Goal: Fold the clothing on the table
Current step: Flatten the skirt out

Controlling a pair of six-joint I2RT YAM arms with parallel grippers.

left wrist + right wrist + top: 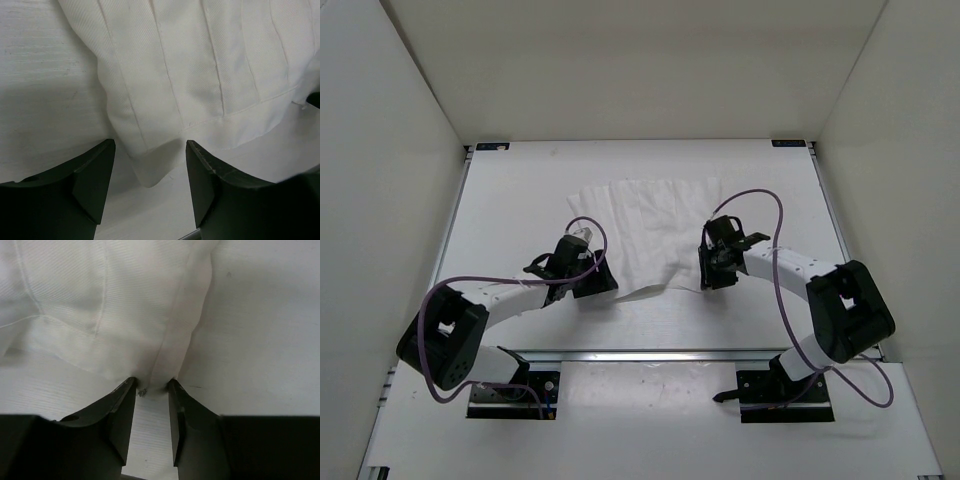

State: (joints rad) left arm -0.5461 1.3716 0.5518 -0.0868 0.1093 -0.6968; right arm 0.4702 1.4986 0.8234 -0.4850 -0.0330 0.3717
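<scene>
Left gripper (150, 145): hanging released, jaws spread wide, straddling the near left corner of the clothing (650, 215) without clamping it.
Right gripper (150, 382): standing narrowly parted, a raised fold of hem sitting right at the fingertips; pinching or only touching, cannot tell.
Clothing: lying spread and wrinkled across the middle of the table (510, 200), slightly toward the far side.
Clothing edges: near hem running between the two grippers, rising into a small ridge by the right one; far edge lying ragged and flat.
Open room: bare white surface showing to the left, to the right, beyond the far edge, and along the near strip up to the metal rail (650, 355).
Enclosure walls (390, 150): closing in on the left, right and far sides of the table.
</scene>
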